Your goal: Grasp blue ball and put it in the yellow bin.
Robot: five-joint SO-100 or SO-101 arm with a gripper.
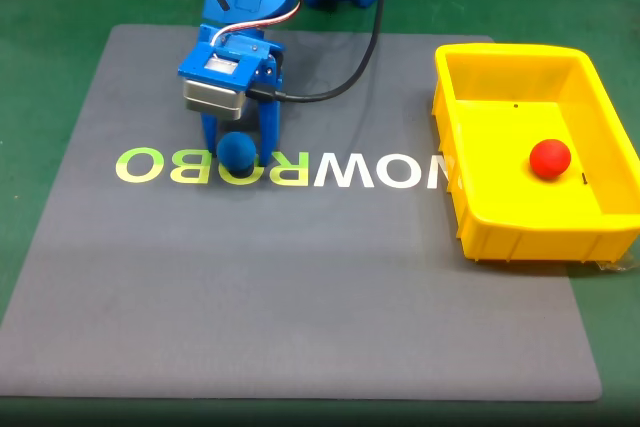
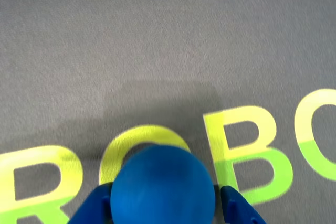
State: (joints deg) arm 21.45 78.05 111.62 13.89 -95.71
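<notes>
In the fixed view the blue tool (image 1: 239, 144) stands over the grey mat (image 1: 300, 287), fingers either side of the blue ball (image 1: 238, 150), touching it. At right, well apart, the yellow bin (image 1: 470, 217) holds a red ball (image 1: 549, 158).

I see the blue ball (image 1: 238, 150), small, round and matte, sitting on the grey mat over the green lettering, left of centre in the fixed view. The yellow bin (image 1: 470, 217), a rectangular tub with upright walls, stands well apart at the right, its open top facing up.
</notes>
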